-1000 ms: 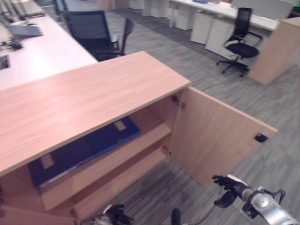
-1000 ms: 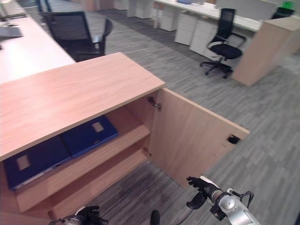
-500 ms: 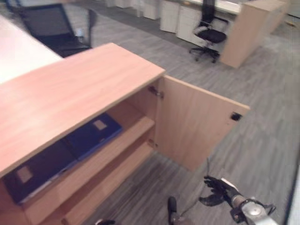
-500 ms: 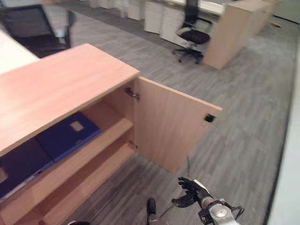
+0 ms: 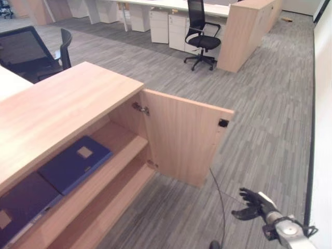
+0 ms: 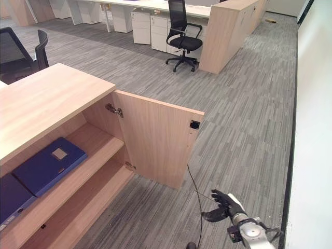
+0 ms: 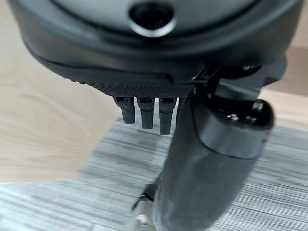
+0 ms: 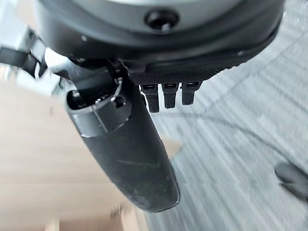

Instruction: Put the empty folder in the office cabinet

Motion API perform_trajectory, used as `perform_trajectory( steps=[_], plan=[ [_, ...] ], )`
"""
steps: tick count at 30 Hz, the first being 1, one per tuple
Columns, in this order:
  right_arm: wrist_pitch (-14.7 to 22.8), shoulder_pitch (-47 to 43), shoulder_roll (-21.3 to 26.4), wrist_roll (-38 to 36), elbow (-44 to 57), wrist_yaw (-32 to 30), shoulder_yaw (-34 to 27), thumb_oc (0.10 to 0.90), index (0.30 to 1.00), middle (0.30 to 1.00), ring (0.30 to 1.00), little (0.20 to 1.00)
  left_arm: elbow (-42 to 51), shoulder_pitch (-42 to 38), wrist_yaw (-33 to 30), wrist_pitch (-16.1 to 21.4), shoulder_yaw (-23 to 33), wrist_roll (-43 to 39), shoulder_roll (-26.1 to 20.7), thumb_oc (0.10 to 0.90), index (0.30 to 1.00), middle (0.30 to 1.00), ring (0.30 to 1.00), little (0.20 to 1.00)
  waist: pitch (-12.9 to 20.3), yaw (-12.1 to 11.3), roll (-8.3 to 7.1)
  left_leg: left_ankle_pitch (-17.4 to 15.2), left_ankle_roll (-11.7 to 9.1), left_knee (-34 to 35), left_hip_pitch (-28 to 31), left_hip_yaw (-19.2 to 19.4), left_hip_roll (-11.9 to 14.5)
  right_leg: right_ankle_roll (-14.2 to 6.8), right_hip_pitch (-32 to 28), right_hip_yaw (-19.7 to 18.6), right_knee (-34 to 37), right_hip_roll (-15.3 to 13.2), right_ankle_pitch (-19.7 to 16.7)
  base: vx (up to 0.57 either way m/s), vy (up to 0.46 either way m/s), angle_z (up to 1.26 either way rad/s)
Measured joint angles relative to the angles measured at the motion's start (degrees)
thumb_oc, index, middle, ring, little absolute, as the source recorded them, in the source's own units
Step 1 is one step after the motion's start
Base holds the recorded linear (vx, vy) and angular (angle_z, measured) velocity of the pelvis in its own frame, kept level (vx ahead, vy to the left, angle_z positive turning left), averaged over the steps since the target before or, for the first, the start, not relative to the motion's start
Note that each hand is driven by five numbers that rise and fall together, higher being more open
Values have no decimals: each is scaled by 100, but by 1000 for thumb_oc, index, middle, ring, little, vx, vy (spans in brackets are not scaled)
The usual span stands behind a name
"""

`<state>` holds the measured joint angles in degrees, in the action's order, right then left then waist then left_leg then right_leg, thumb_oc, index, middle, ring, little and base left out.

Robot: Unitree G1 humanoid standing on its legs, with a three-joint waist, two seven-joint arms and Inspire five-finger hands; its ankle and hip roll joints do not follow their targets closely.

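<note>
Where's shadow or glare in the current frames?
Left eye view: the cabinet top shades the upper shelf, and the far-left blue folder sits darker than the right-hand blue folder. Right eye view: the white wall is brightest. Left wrist view: small glints on the left robot hand.

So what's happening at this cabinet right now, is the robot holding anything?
Neither hand holds anything. The right hand hangs over the carpet with relaxed fingers, off to the side of the cabinet door, which stands open. The left hand has its fingers straight, near the wood. Two blue folders lie flat on the upper shelf inside the cabinet, so a folder seems to be in place already.
</note>
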<state>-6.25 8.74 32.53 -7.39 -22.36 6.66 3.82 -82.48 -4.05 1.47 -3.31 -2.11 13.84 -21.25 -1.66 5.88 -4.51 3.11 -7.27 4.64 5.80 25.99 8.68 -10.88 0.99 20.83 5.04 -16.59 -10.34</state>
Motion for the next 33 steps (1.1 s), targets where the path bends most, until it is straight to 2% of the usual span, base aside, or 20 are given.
perform_trajectory(
  steps=[3, 5, 7, 11, 12, 14, 17, 19, 20, 22, 27, 33],
  plan=[
    [-22, 56, 22, -84, 1, -238, -274, 800, 900, 900, 900, 900, -10, 8, -3, -3, 0, -9, -16, 800, 900, 900, 900, 900, 112, 93, -231, 13, -2, -1, -28, 13, -8, 9, 54, -15, 0, -7, -8, 56, -50, -2],
    [-39, 5, 163, -148, 8, -363, -290, 800, 900, 900, 900, 900, 12, 17, -61, -33, -18, -63, 39, 800, 900, 900, 900, 900, 131, 142, -257, 20, -2, -2, -27, 5, 7, 14, 44, -8, 1, -2, -11, 67, -70, 1],
    [-61, -114, 580, -187, 377, -541, -307, 800, 900, 900, 900, 900, 48, 32, -217, -30, -234, -240, 175, 800, 900, 900, 900, 900, 158, 154, -199, 26, -2, -1, -43, 3, 25, 13, 60, -8, 2, 17, -9, 55, -64, 1],
    [36, -456, 987, -203, 641, -667, -331, 800, 900, 900, 900, 900, 101, 52, -223, -29, -249, -242, 343, 800, 900, 900, 900, 900, 196, 142, 35, 36, -7, 1, -57, -5, 51, 15, 63, -3, 2, 49, -10, 25, -18, 0],
    [31, -661, 1219, -255, 674, -654, -227, 800, 900, 900, 900, 900, 113, 128, -235, -21, -246, -244, 399, 800, 900, 900, 900, 900, 209, 78, 123, 35, -8, 2, -81, -7, 60, 14, 54, -3, 4, 51, -8, 51, -36, 0],
    [50, -920, 1473, -352, 667, -653, -111, 800, 900, 900, 900, 900, 100, 109, -239, -27, -294, -246, 442, 800, 900, 900, 900, 900, 240, -7, 192, 44, -19, 1, -77, -29, 76, 11, 55, 14, 2, 71, -5, 29, -18, 3],
    [92, -1334, 1553, -413, 658, -655, -24, 800, 900, 900, 900, 900, 135, 210, -245, 0, -291, -258, 436, 800, 900, 900, 900, 900, 243, -131, 200, 72, -41, 1, -115, -77, 133, 40, 33, 48, 3, 122, 16, 30, -14, 6],
    [108, -1692, 1770, -444, 616, -665, 169, 800, 900, 900, 900, 900, 308, 320, -246, 24, -347, -384, 434, 800, 900, 900, 900, 900, 245, -159, 200, 89, -37, 0, -156, -127, 136, 64, 46, 73, 3, 125, 29, 27, -14, 14],
    [122, -2046, 1845, -464, 577, -671, 283, 800, 900, 900, 900, 900, 334, 319, -260, 74, -339, -457, 421, 800, 900, 900, 900, 900, 241, -274, 191, 113, -30, -1, -164, -161, 142, 100, 51, 104, 2, 133, 1, 45, -20, 14],
    [124, -2392, 1918, -598, 578, -666, 510, 800, 900, 900, 900, 900, 326, 336, -284, 79, -344, -461, 420, 800, 900, 900, 900, 900, 241, -344, 190, 116, -30, -1, -177, -201, 144, 120, 31, 145, 2, 132, -13, 34, -14, 12],
    [238, -2890, 1920, -969, 513, -656, 905, 800, 900, 900, 900, 900, 330, 316, -342, 81, -451, -467, 409, 800, 900, 900, 900, 900, 219, -518, 147, 131, -31, -2, -213, -308, 155, 138, -19, 250, 3, 135, 5, 30, -23, 12],
    [269, -3532, 1863, -1584, -128, -628, 1423, 800, 900, 900, 900, 900, 344, 286, -352, 85, -506, -676, 398, 800, 900, 900, 900, 900, 196, -636, 100, 158, -48, -2, -259, -436, 191, 149, -75, 374, 2, 165, 24, 19, -16, 9]
  ],
)
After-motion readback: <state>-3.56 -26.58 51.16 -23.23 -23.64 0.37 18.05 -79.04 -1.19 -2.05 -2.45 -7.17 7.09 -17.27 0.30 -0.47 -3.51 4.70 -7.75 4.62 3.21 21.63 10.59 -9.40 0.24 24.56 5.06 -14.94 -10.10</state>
